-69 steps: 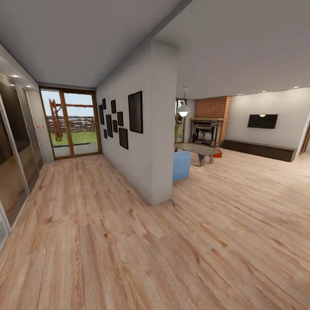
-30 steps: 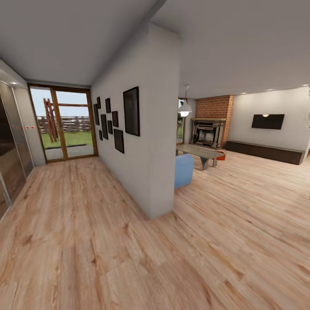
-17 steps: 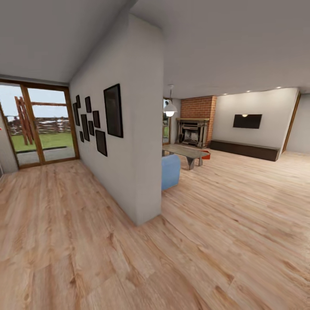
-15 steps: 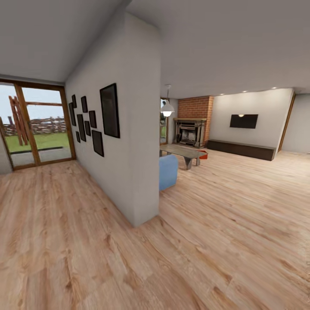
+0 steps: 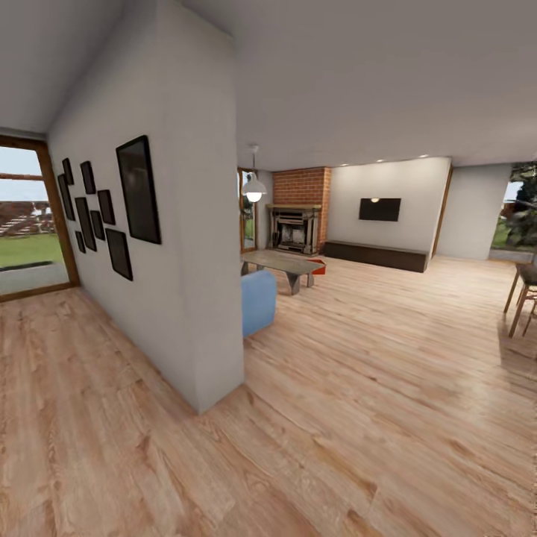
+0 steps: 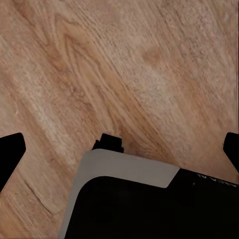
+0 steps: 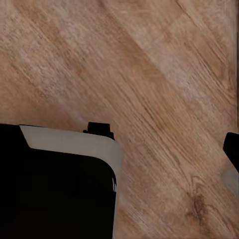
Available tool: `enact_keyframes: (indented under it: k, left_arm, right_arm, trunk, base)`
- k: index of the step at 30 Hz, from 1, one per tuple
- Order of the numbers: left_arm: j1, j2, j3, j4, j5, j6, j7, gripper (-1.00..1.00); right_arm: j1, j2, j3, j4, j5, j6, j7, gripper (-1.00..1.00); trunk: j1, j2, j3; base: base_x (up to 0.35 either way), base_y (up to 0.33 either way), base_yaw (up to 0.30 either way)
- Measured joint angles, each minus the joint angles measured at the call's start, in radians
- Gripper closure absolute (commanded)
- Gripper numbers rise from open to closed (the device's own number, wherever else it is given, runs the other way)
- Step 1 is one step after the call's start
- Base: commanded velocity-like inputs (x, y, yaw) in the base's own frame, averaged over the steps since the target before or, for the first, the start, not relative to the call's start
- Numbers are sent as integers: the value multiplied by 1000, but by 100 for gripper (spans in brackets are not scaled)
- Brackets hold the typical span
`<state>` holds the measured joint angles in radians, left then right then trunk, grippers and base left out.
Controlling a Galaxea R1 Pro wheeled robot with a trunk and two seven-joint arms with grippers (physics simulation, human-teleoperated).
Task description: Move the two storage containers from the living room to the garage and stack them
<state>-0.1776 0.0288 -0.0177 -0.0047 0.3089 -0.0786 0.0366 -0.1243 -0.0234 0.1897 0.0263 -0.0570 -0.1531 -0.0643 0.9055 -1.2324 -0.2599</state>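
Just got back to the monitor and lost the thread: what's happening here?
Nothing is being handled right now; the robot is on its way across the wood-plank floor towards the living room. Ahead, past the dividing wall, are the blue sofa, the coffee table and the brick fireplace. A bit of an orange-red container shows behind the table. Both wrist views look down at bare floor. The left gripper has its fingers wide apart with nothing between them.
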Motion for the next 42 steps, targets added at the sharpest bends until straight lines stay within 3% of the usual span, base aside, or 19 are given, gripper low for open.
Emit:
enact_keyframes:
  k: [32, 42]
  left_arm:
    - [0, 0, 0, 0, 2, 1, 0, -100]
    - [0, 1, 1, 0, 3, 1, 0, -100]
  right_arm:
    - [0, -2, 0, 0, 0, 4, 3, -100]
    - [0, -4, 0, 0, 1, 0, 2, -100]
  trunk:
    - [0, 0, -5]
    - [0, 0, -7]
  base:
    - [327, 0, -292]
    - [327, 0, -56]
